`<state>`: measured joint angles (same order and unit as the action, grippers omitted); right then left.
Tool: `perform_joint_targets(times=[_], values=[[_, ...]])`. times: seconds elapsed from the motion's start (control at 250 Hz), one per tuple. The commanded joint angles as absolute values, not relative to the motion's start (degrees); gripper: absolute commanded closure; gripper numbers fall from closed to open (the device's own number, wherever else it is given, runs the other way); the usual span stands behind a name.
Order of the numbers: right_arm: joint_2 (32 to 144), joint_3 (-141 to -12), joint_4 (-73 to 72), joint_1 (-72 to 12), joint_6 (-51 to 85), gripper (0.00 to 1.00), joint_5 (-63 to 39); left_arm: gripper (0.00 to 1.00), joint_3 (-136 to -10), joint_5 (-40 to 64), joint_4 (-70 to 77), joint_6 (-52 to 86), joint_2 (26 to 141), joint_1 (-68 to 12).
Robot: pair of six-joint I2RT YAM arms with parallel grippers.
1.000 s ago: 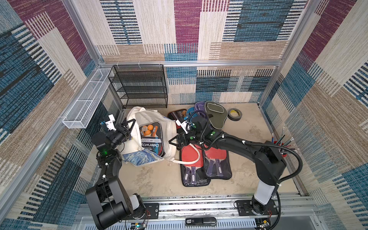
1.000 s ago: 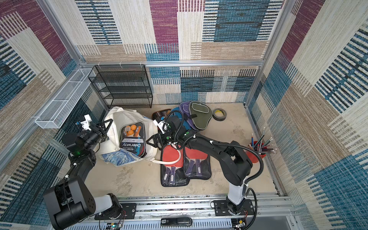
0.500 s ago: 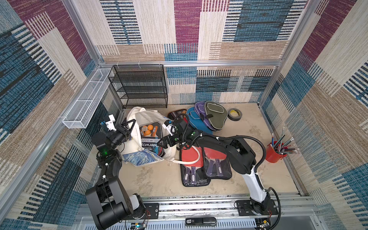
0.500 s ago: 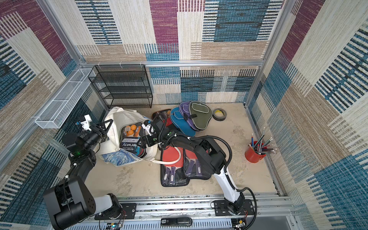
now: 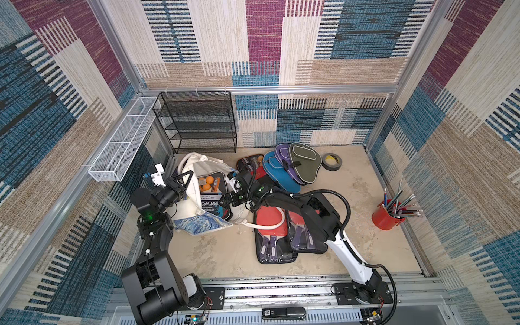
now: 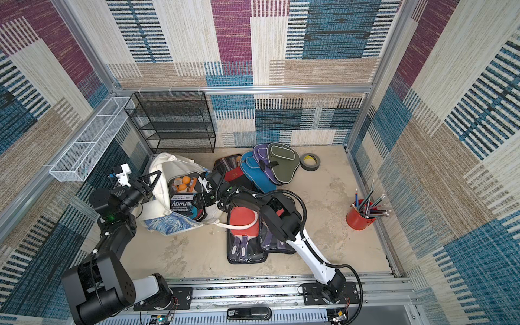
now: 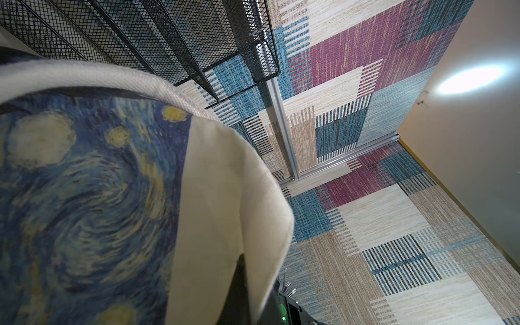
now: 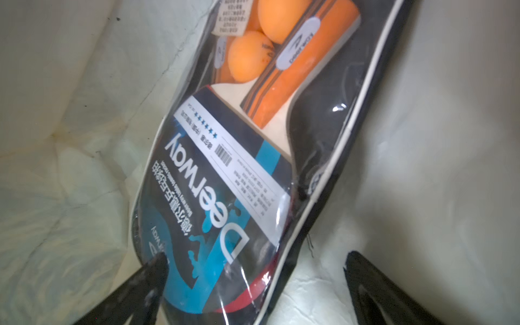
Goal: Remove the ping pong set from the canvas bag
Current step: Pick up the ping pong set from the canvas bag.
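Observation:
The cream canvas bag [image 5: 194,194] lies at the left of the floor, with its blue Starry Night print [image 5: 204,225] at the front. My left gripper [image 5: 184,181] is shut on the bag's edge. In the left wrist view the bag's cloth [image 7: 225,197] covers that gripper [image 7: 247,284]. The ping pong set [image 5: 209,194], a clear case holding orange balls and paddles, rests inside the bag's mouth. My right gripper [image 5: 225,202] is open at the mouth. In the right wrist view the lower end of the set [image 8: 225,183] lies between the spread jaws of the right gripper [image 8: 253,270].
Two more paddle sets in clear cases [image 5: 274,242] lie on the floor under my right arm, with the bag's white handle [image 5: 267,225] draped over one. Blue, purple and green paddle covers [image 5: 302,161], a tape roll [image 5: 331,161], a red pencil cup [image 5: 387,218] and a black mesh shelf [image 5: 197,121] stand around.
My right arm has swung left from above the paddle sets on the floor, and its open gripper has come into the bag's mouth. The left arm has held still.

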<state>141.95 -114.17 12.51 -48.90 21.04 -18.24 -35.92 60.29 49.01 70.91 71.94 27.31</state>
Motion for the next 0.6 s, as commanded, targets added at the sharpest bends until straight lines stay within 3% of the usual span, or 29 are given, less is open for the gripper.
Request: perform_joint_targets(times=[0.0, 0.596], values=[[144.3, -116.5, 13.4, -48.9, 23.2, 0.00, -17.8, 1.00, -35.8, 60.1, 50.1, 69.6, 71.7, 27.2], [153.4, -130.9, 15.6, -51.4, 25.8, 0.00, -21.7, 1.00, -36.4, 59.4, 45.6, 65.9, 70.8, 23.7]])
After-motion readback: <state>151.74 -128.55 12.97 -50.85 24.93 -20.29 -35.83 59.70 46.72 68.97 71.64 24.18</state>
